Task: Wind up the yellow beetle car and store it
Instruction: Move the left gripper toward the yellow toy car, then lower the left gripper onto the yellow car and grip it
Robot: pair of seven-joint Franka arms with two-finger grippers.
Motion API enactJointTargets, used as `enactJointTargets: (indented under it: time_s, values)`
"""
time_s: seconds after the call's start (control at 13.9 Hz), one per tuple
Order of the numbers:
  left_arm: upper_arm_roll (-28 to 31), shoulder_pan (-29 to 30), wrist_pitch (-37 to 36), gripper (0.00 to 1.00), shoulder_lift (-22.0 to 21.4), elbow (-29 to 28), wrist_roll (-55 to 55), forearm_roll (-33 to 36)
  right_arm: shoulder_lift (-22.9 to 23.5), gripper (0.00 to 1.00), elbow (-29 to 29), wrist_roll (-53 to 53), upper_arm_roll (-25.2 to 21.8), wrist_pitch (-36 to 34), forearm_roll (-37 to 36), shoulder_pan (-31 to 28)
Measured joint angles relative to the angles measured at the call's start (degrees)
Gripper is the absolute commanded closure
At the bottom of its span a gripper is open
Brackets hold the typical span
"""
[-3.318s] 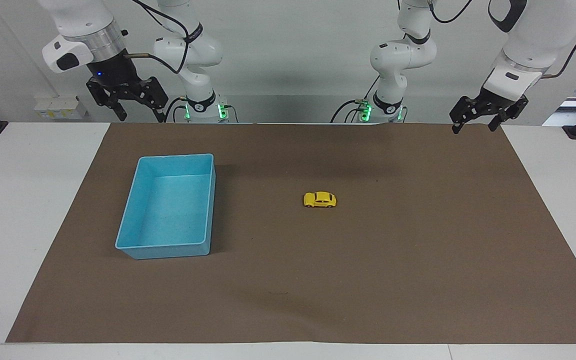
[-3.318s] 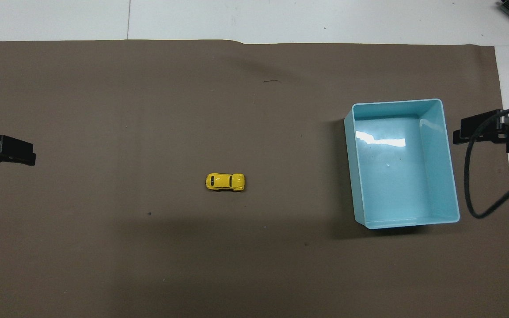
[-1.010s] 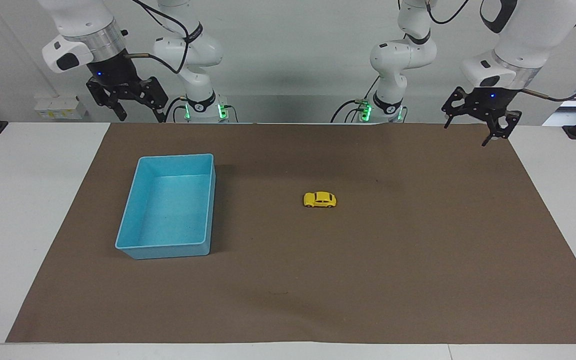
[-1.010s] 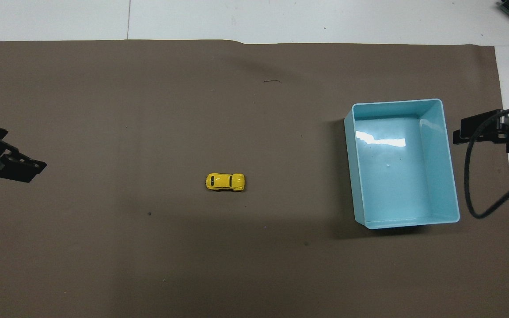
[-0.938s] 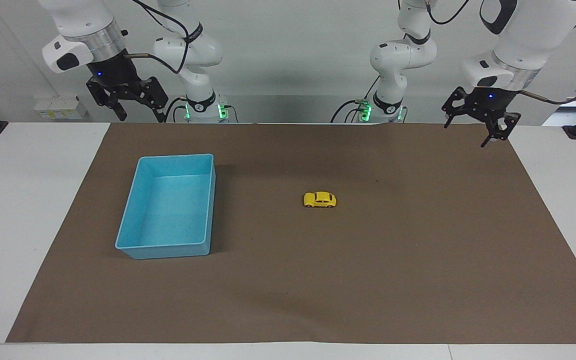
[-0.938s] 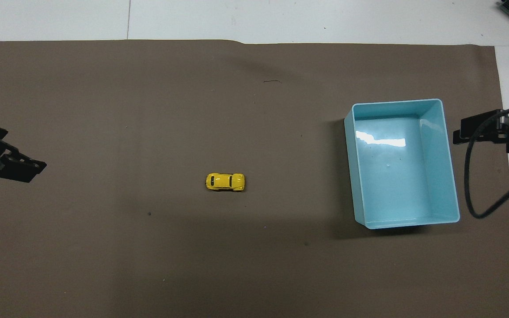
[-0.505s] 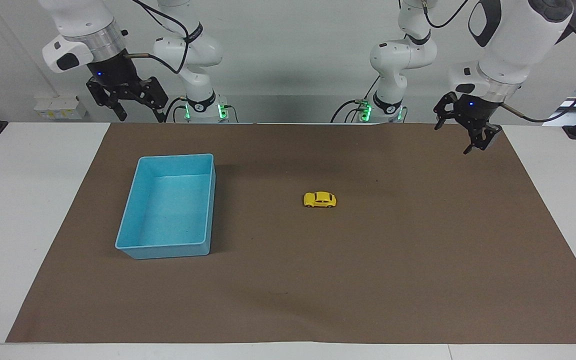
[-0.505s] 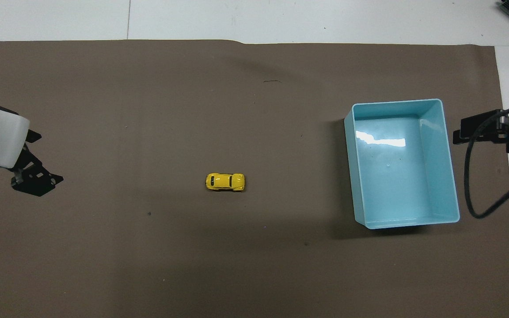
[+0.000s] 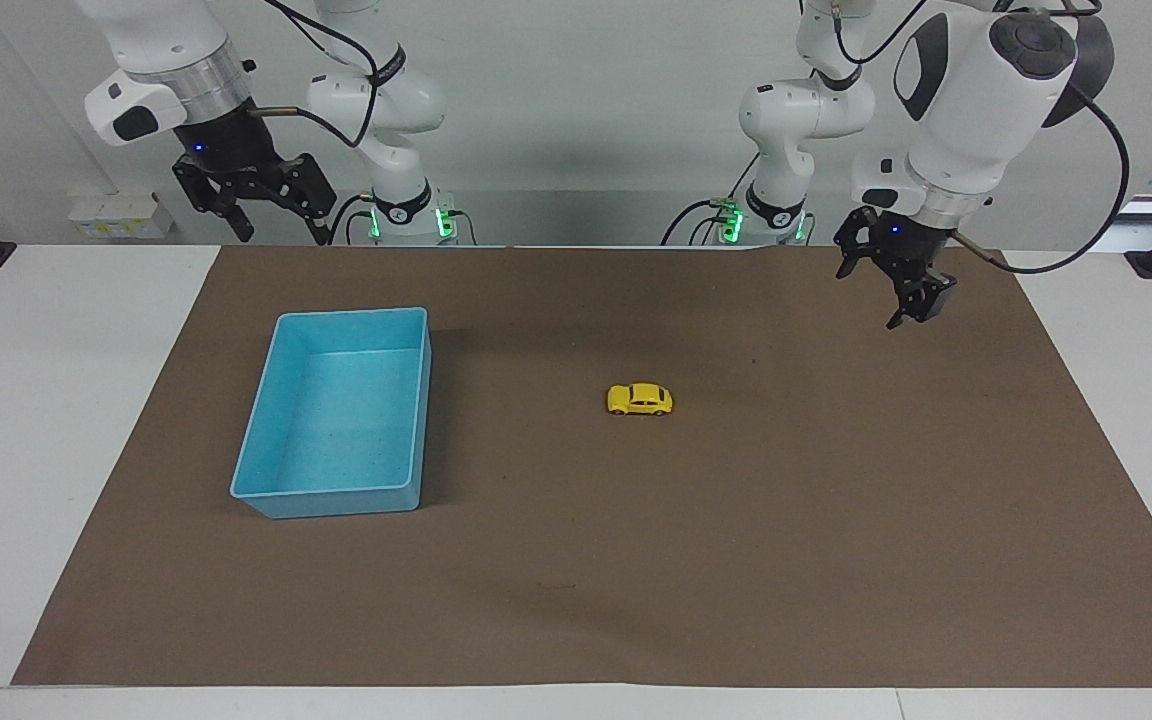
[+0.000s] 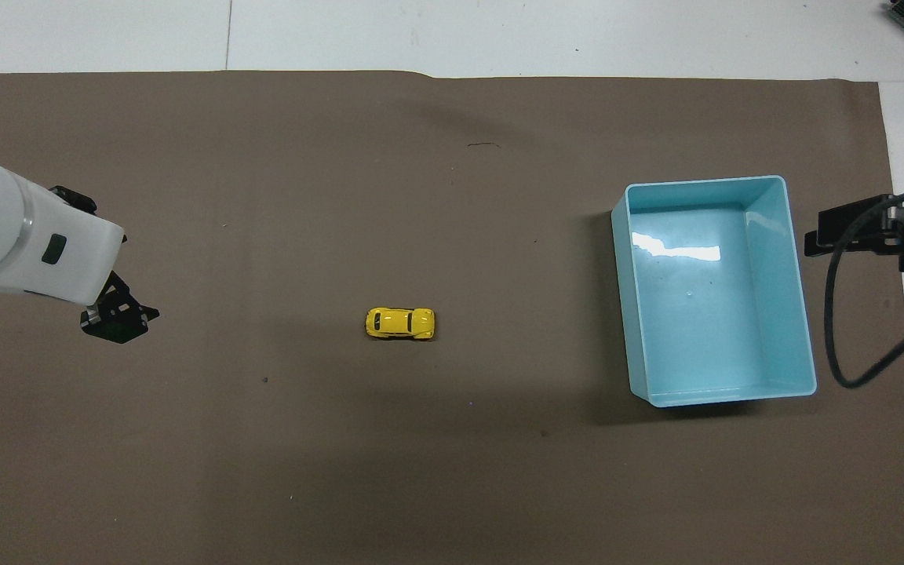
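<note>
The yellow beetle car (image 9: pixel 640 399) (image 10: pixel 400 323) stands on its wheels near the middle of the brown mat, untouched. My left gripper (image 9: pixel 871 294) hangs open and empty over the mat toward the left arm's end, well apart from the car. In the overhead view its white wrist covers most of the hand, and one black finger (image 10: pixel 118 320) sticks out. My right gripper (image 9: pixel 281 236) (image 10: pixel 848 227) waits open and empty, raised over the mat's edge at the right arm's end, beside the blue bin.
An empty light blue bin (image 9: pixel 336 503) (image 10: pixel 618 235) sits on the mat toward the right arm's end. The brown mat (image 9: pixel 736 560) covers most of the white table. A black cable (image 10: pixel 832 314) loops from the right arm past the bin.
My left arm has swung in from the table's end over the mat toward the car, and its gripper has come lower. The car, the bin and the right arm have stayed still.
</note>
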Motion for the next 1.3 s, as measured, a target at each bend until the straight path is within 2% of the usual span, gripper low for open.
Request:
enactJointTargets:
  time_s: [0.22,0.43,0.72,1.01,1.3]
  values:
    - [0.04,-0.53,3.54,0.0,0.65,-2.78,1.68,-0.02,0.0,0.0,0.0,0.0,0.0,0.0,0.0,0.0]
    - [0.0,-3.45,7.02,0.0,2.24,-4.87,1.71,-0.04,0.0,0.0,0.0,0.0,0.0,0.0,0.0,0.0]
    - [-0.06,-8.24,16.52,0.0,4.38,-10.29,1.03,-0.08,0.0,0.0,0.0,0.0,0.0,0.0,0.0,0.0]
    - [-0.05,-13.57,25.55,0.0,10.22,-11.96,0.05,-0.12,0.0,0.0,0.0,0.0,0.0,0.0,0.0,0.0]
    - [-0.02,-18.15,30.73,0.0,14.33,-11.96,-0.82,-0.13,0.0,0.0,0.0,0.0,0.0,0.0,0.0,0.0]
